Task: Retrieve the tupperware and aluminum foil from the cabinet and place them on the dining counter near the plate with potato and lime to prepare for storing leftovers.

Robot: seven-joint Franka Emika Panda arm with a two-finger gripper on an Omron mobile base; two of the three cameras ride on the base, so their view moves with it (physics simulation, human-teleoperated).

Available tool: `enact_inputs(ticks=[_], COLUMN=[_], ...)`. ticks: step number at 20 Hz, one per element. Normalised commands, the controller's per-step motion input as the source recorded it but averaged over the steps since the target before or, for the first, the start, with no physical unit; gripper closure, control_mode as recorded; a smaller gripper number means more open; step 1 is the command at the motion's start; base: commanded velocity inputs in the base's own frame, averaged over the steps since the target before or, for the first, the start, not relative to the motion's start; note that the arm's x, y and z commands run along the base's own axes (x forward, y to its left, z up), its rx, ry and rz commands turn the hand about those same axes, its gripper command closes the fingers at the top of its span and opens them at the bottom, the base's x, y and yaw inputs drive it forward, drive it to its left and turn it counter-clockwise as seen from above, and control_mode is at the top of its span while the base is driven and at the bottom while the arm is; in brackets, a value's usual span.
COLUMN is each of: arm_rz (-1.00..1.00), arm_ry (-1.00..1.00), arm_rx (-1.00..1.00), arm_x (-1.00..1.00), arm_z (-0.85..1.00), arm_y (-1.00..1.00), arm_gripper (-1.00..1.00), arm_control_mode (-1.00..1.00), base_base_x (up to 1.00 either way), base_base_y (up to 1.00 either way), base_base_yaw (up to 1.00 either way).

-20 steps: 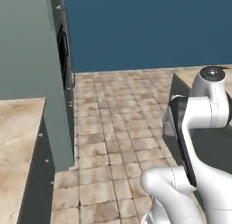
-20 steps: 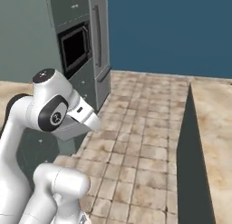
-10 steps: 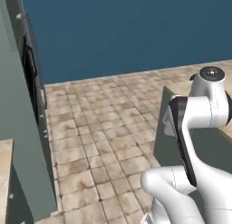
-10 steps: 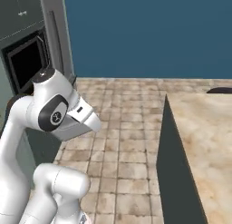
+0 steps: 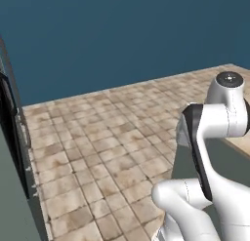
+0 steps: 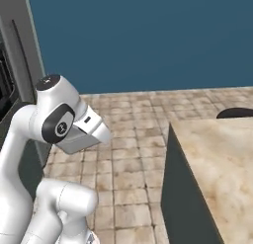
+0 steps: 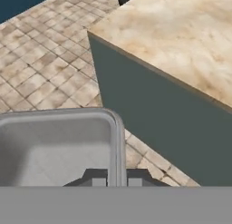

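Note:
In the hand view my gripper point(image 7: 117, 181) is shut on the rim of the tupperware point(image 7: 59, 146), a translucent grey squarish container that fills the lower left. Its wall stands between the two dark fingertips. Beyond it to the right stands the dining counter point(image 7: 181, 32), beige marble on top with grey-green sides, its near corner a short way off. The same counter point(image 6: 222, 159) lies to the right of my arm in the right base view. A dark rounded shape point(image 6: 236, 112) sits at its far edge, too cropped to tell what it is. The aluminum foil and the cabinet are out of view.
Tan tiled floor point(image 5: 97, 137) stretches ahead to a dark-blue wall point(image 6: 138, 35). A tall grey unit with a black built-in oven point(image 5: 9, 132) stands along the left edge. The counter's grey-green side point(image 6: 183, 193) rises close on the right.
The whole picture has shifted: the base has turned right, so the tall oven unit slid off to the left and the dining counter came closer. The grip on the tupperware is unchanged.

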Motion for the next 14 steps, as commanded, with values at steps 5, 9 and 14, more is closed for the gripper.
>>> enact_inputs(ticks=[5,9,14], arm_rz=[0.00,0.00,0.00], arm_ry=[0.00,0.00,0.00], arm_rx=[0.00,0.00,0.00], arm_x=[0.00,0.00,0.00], arm_z=[0.00,0.00,0.00], arm_y=[0.00,0.00,0.00], arm_gripper=[1.00,1.00,1.00], arm_control_mode=[1.00,1.00,1.00], base_base_x=[1.00,1.00,1.00], base_base_y=[0.34,0.16,0.00], base_base_yaw=[-0.21,-0.24,-0.33])
